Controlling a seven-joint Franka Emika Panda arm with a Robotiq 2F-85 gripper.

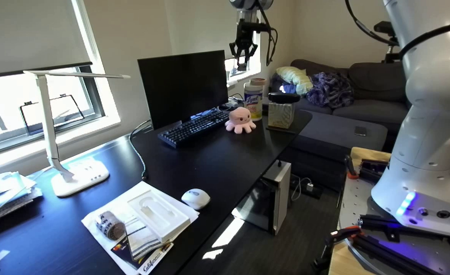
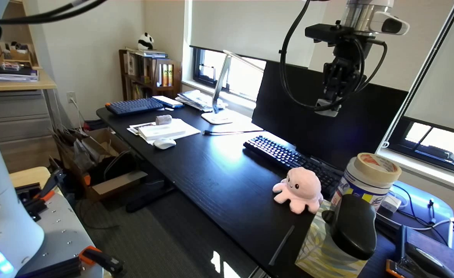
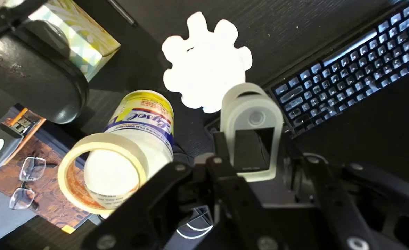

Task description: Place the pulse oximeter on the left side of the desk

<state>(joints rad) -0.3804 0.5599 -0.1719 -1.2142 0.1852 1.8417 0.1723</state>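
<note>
One pulse oximeter (image 3: 254,139) is in my claw (image 2: 330,98), high above the surface (image 2: 207,177): my fingertips are drawn in to its width and hold it by its long sides. In the wrist view its dark screen faces back toward my wrist, and its long axis runs nearly up and down the frame, the rounded button end pointing out past my fingertips toward the pink octopus plush (image 2: 303,185), the screen end nearer my claw's base. In an exterior view a black cable (image 2: 284,63) crosses in front of it.

Below my claw the surface is long, black and glossy. In the wrist view a mechanical keyboard (image 3: 346,73) lies to the right of my claw; to its left stand a Lysol canister (image 3: 143,121) with a roll of masking tape (image 2: 375,175) on top and, farther out, a leaf-patterned box (image 3: 82,34) bearing a black case (image 3: 30,73). In an exterior view the monitor (image 2: 288,104) stands behind my claw. Well away from my claw along the surface are a white computer mouse (image 1: 196,198), some papers (image 1: 112,204) under a white tray (image 1: 158,214) and a brown printed roll (image 1: 110,226), and a white desk lamp (image 1: 48,122).

Past my claw, in an exterior view, is a dark grey sofa (image 1: 377,82) with a purple blanket (image 1: 330,89) and a yellow pillow (image 1: 295,78); far from my claw, in an exterior view, a bookshelf (image 2: 151,73) carries a panda plush (image 2: 145,41).
</note>
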